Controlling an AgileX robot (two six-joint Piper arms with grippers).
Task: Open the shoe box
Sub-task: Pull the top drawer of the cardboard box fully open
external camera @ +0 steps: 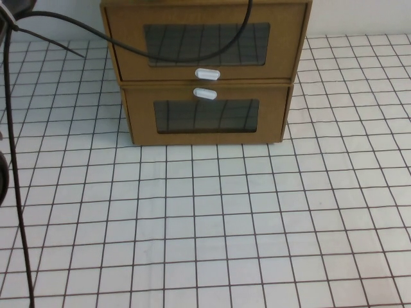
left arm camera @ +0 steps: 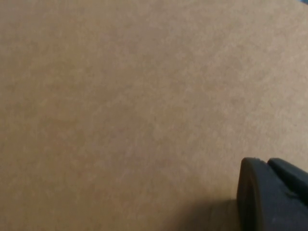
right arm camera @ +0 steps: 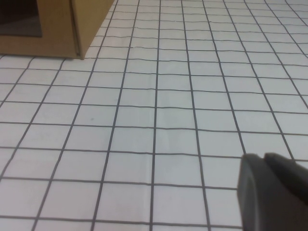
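Shoe box point(external camera: 205, 122) seen shut at the table's point(external camera: 212, 231) far middle
Left gripper point(left arm camera: 265, 168) is held close to its cardboard, state cannot be told; right gripper point(right arm camera: 263, 163) is closed, empty, above the table nearby; a cable point(external camera: 199, 58) is draped across its front

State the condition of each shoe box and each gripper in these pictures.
Upper shoe box: closed.
Lower shoe box: closed.
Left gripper: shut, close against brown cardboard.
Right gripper: shut, holding nothing, above the table.
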